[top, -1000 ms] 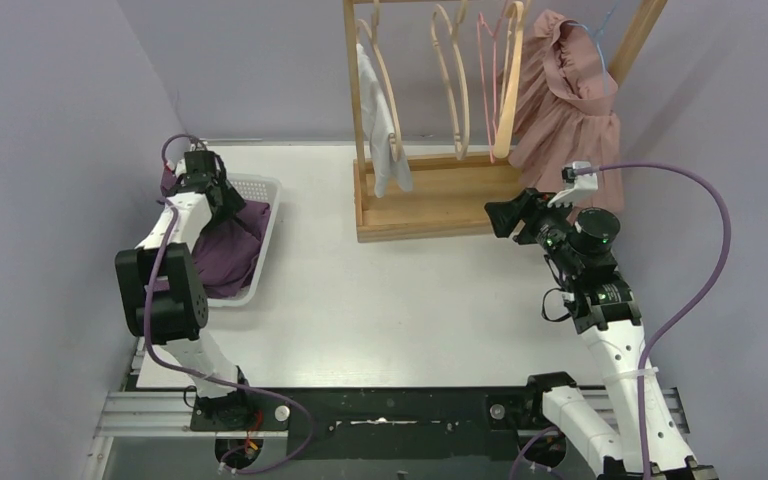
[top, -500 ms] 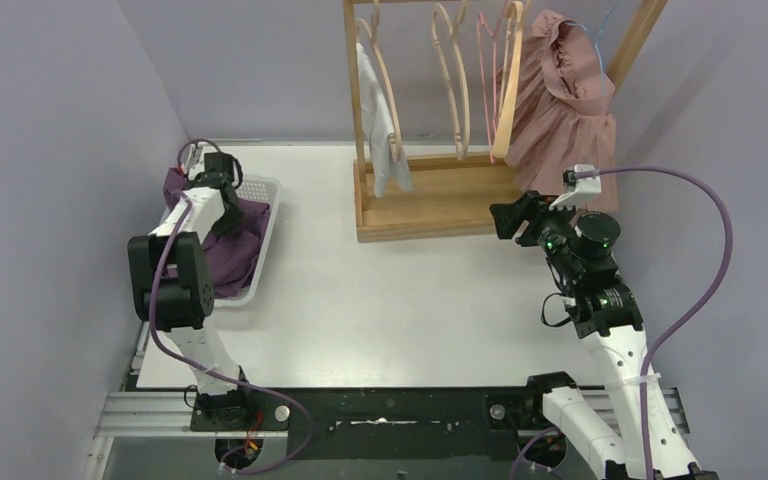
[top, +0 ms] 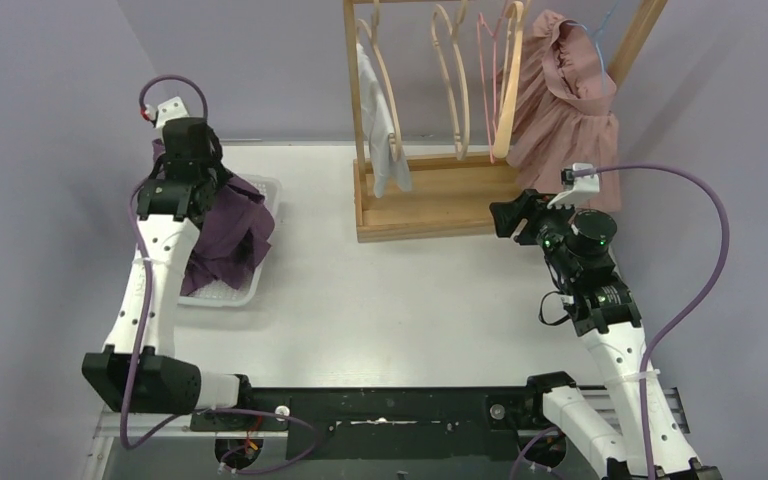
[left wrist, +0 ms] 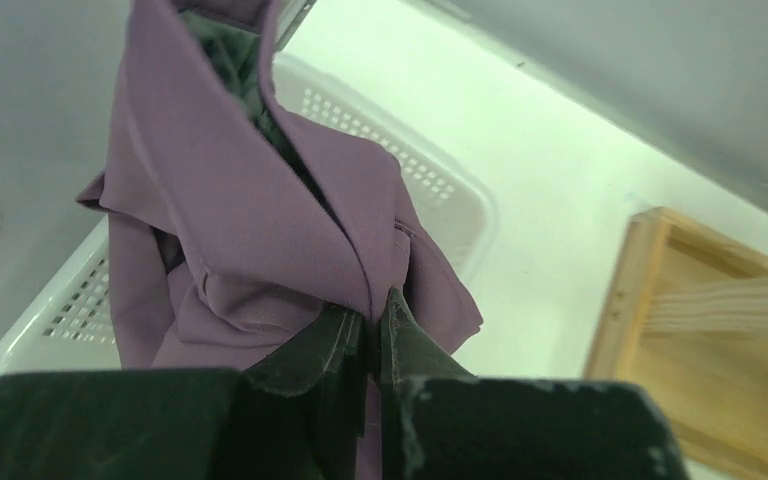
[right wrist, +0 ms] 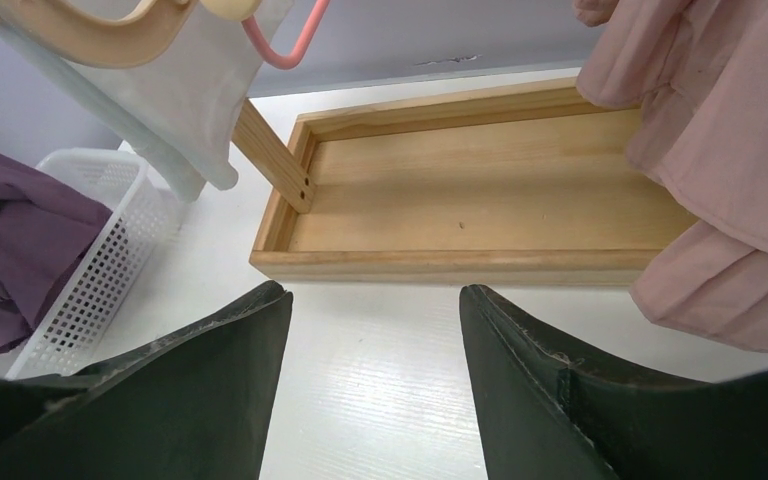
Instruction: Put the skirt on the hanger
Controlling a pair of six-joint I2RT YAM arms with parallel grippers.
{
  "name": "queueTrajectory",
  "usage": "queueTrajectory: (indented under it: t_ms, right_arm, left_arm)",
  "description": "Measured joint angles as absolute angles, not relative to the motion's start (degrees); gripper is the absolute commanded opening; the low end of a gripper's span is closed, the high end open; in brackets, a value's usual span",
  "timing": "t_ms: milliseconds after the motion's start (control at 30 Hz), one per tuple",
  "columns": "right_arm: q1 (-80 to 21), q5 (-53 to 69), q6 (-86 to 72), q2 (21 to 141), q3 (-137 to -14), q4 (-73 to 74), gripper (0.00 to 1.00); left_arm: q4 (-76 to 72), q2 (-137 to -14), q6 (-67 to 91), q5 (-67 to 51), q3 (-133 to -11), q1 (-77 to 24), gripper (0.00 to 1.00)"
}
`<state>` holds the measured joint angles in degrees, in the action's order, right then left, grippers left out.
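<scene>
Left gripper (left wrist: 372, 310) is pinched tight on the purple skirt (left wrist: 250, 210), cloth dangling well left of the wooden hanger rack (top: 440, 200). Right gripper (right wrist: 372, 300) hovers just before the rack's tray, fingers spread wide, holding nothing.

Left gripper (left wrist: 372, 335): jaws pressed together on a fold of the purple skirt (left wrist: 250, 210) at 6 o'clock. Fabric bunches up toward 11 o'clock (creased, one dark inner fold). White mesh basket (left wrist: 440, 190) behind it. Wooden rack base (left wrist: 680, 380) at 4 o'clock on the table (left wrist: 550, 180).
</scene>
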<state>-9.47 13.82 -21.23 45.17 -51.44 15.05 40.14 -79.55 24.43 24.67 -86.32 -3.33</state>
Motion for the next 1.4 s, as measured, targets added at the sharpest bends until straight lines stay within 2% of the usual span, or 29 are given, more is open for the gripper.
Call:
queueTrajectory:
  t_ms: [533,733,867,1000,1167,1400]
  right_arm:
    - [-9.5,13.76,-24.49,49.89,-54.65,15.03,0.65]
    - [-9.5,13.69,-25.65,49.82,-54.65,15.05,0.66]
    - [-9.5,13.69,-25.87,49.71,-54.65,15.22,0.67]
    - [-9.5,13.32,-25.76,49.67,-54.85,16.69,0.68]
    - [-9.5,12.86,-25.61,48.95,-54.81,18.24,0.7]
    - [-10.83,13.34,-26.28,47.44,-48.69,17.85,0.72]
  left_arm:
    - [41.69,-68.86,21.69,-3.05,-100.53,-4.43,0.0]
    - [39.16,-67.29,22.87,-13.5,-107.22,-4.95,0.0]
    - [35.7,-66.54,24.99,-20.69,-107.5,-5.28,0.0]
    - [29.87,-65.47,29.06,-28.6,-101.65,-5.52,0.0]
    - [16.16,-64.77,37.63,-36.62,-83.15,-10.13,0.0]
    - [12.12,-71.16,36.67,-25.71,-58.13,-28.51,0.02]
